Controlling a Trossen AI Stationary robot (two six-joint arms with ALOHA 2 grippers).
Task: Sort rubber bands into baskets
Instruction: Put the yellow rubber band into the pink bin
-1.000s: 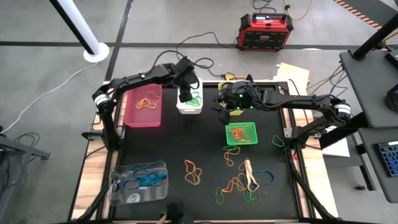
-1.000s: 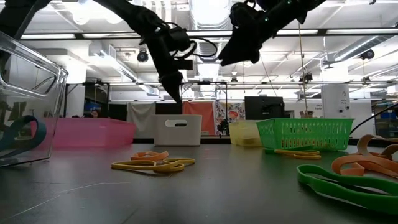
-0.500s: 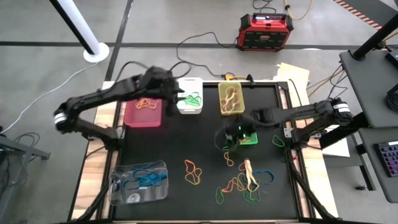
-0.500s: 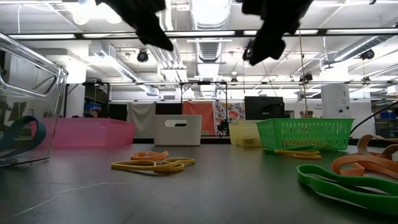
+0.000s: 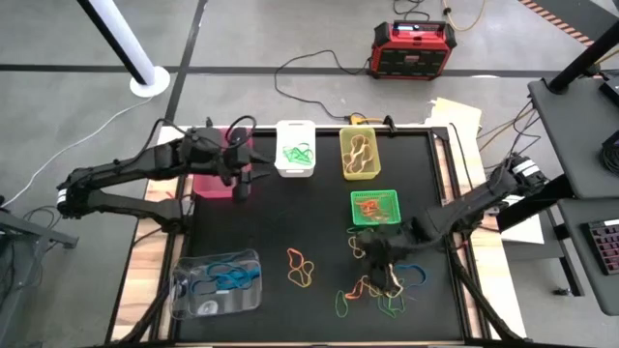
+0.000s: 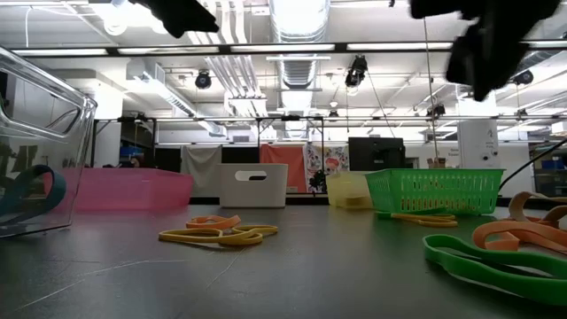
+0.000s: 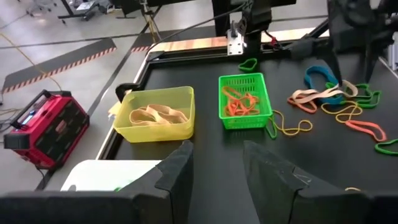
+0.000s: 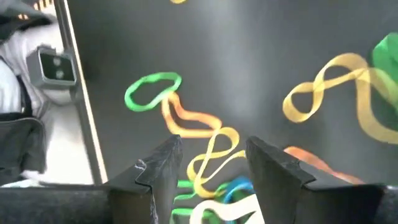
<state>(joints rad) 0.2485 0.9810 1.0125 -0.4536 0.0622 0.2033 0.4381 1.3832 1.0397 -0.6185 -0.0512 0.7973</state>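
Five baskets stand on the black table: pink (image 5: 219, 180), white (image 5: 295, 150), yellow-green (image 5: 358, 155), green mesh (image 5: 375, 207) and clear (image 5: 216, 283). Each has rubber bands in it. Loose rubber bands lie in a pile (image 5: 382, 280) near the front right, with an orange one (image 5: 299, 268) apart from it. My left gripper (image 5: 242, 188) hovers open and empty at the pink basket's right edge. My right gripper (image 5: 372, 253) hangs open and empty over the pile; its wrist view shows green (image 8: 151, 89), orange (image 8: 186, 121) and yellow (image 8: 323, 87) bands below it.
A red-black box (image 5: 413, 48) and cables lie on the floor beyond the table's far edge. Papers (image 5: 455, 116) lie at the far right corner. Bare black mat (image 5: 290, 217) shows in the table's middle, between the baskets and the pile.
My left gripper has drawn back from over the white basket toward the table's left, rising and tipping nearer to level. My right gripper has swung from the yellow-green basket toward the near edge, past the green mesh basket, and now points down over the loose pile.
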